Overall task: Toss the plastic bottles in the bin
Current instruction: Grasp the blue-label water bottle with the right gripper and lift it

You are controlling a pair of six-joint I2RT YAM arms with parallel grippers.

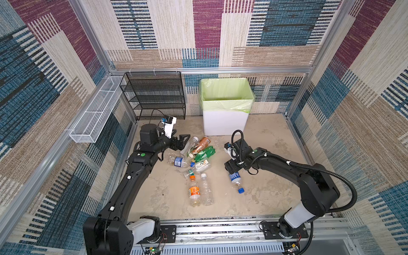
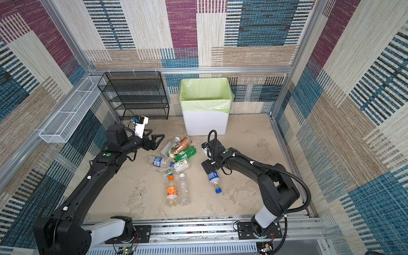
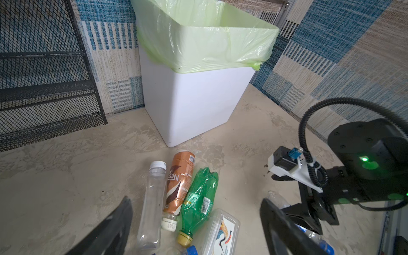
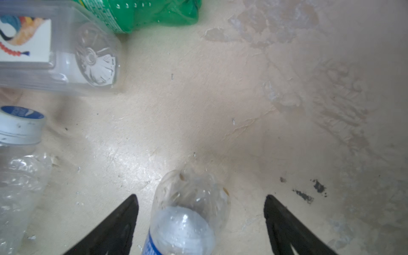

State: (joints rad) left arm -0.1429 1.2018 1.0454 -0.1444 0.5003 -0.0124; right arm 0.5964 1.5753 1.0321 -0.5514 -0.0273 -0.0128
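Blue-label bottle point(image 1: 235, 180) base under R gripper point(image 1: 230, 171)

Bright even light, blurry wrist close-up

Nine bottles point(image 1: 194, 192) are showing in both top views. One bin point(image 1: 225, 123), one rack point(image 1: 154, 95) and one basket point(image 1: 92, 117) are sitting nearby.

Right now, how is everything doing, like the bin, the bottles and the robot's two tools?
bin: upright, top open, no bottles seen inside.
left tool: open, empty.
right tool: open, either side of the blue-label bottle, not gripping.
blue-label bottle: lying flat, capped.
green bottle: lying down, dented.
orange-label bottle: lying flat, capped.
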